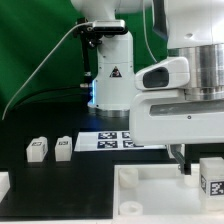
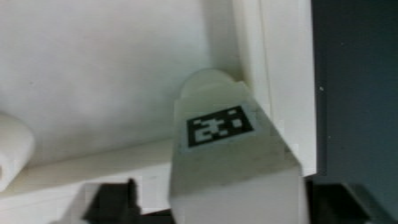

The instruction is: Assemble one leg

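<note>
On the exterior view's right, near the front of the table, the gripper (image 1: 181, 158) hangs low over the big white panel (image 1: 150, 195), with a tagged white leg (image 1: 211, 176) just to its right, above the panel's right part. From this view alone I cannot tell whether that leg is the one between the jaws.

The wrist view settles more. Between the two dark fingertips (image 2: 114, 203) sits a long white leg (image 2: 226, 160) with a square tag on its face, its rounded end pointing away from the camera toward the panel's (image 2: 107, 70) inside corner, beside the raised rim (image 2: 276, 60). The jaws appear to be closing on this leg at its near end, since it lies in the gap between them, though the fingertips sit at the very edge of the picture.

Two more small legs (image 1: 38, 149) and (image 1: 64, 146) stand side by side at the exterior view's left, well apart from the panel, with the marker board (image 1: 112, 139) flat on the table to their right.

My judgement: the leg has been picked up and brought to the panel's corner, so the fetch is done. What is left is seating it and fastening it there. Whether its far end already touches the panel cannot be told.
</note>
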